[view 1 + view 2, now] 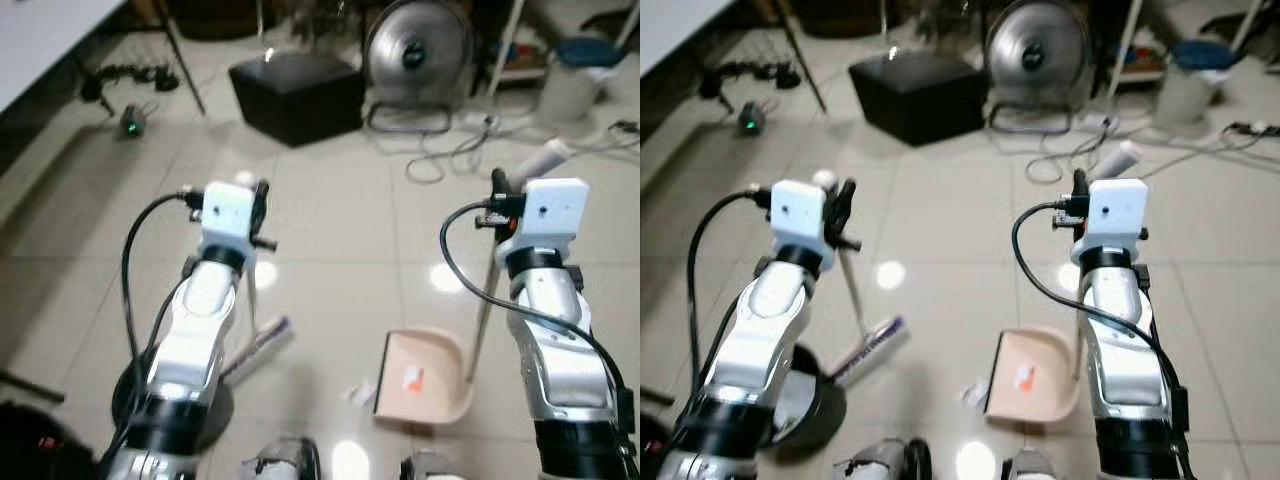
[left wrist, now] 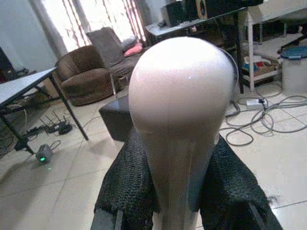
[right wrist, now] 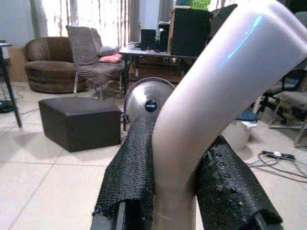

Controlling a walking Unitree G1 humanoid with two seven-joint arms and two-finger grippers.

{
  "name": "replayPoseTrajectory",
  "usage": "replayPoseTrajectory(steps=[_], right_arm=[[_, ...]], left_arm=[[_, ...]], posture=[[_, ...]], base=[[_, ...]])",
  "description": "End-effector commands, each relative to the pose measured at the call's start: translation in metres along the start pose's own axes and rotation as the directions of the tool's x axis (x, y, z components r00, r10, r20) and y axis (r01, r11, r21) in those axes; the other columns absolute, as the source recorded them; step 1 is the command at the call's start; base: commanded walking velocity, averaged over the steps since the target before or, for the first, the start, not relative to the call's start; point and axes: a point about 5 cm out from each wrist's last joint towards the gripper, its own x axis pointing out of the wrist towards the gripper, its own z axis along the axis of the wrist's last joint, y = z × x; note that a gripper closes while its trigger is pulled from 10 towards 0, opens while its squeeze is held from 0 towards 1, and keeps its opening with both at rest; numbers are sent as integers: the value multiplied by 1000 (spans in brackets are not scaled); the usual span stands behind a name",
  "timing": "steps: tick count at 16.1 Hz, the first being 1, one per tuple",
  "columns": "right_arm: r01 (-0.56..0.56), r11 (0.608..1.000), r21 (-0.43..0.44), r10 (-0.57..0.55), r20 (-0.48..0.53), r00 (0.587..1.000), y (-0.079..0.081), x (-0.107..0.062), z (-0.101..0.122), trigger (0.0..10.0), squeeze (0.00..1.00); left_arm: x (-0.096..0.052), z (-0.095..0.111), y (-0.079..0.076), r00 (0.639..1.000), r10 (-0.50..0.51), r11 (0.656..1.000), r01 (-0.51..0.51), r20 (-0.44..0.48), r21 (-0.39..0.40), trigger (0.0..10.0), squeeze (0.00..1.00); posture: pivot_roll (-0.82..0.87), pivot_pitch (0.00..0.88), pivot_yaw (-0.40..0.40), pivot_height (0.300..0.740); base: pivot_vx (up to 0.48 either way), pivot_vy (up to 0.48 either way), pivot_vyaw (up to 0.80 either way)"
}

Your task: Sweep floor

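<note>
Left claw (image 2: 175,201) grips broom (image 1: 255,300); right claw (image 3: 175,191) grips dustpan (image 1: 430,375).

Two silver arms (image 1: 195,330) carry white boxy wrist blocks (image 1: 1114,208), looping black cables (image 1: 135,250) and black textured fingers (image 3: 127,177).

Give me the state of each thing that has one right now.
Left gripper: shut on broom handle.
Right gripper: shut on dustpan handle.
Broom: upright, head on the floor.
Dustpan: flat on the floor, scrap of litter inside.
Litter: one piece still on the floor at the pan's lip.
</note>
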Motion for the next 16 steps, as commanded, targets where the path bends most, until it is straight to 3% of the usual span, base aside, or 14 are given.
replayPoseTrajectory(steps=[1,5,7,12,16], right_arm=[[32,999,-38,-30,52,998,-4,3,6,10000,0],[82,994,-71,-75,90,993,-12,3,-8,10000,0],[70,993,-90,-62,90,994,-10,2,-17,10000,0],[-42,983,-180,71,156,985,17,5,-30,10000,0],[-64,994,-90,82,214,973,46,-5,-33,10000,0]], left_arm=[[4,2,9,999,48,999,-48,25,-3,10000,0],[16,3,14,989,122,989,-114,85,-90,10000,0],[20,4,8,987,97,990,-83,125,-114,10000,0],[29,-6,-15,986,69,988,-47,153,-144,10000,0],[30,-15,-39,991,54,981,-28,127,-193,10000,0]], posture=[[7,243,136,740],[43,327,165,740],[60,355,171,740],[74,383,180,740],[97,383,203,740]], base=[[0,0,0],[0,0,0],[0,0,0],[0,0,0],[0,0,0]])
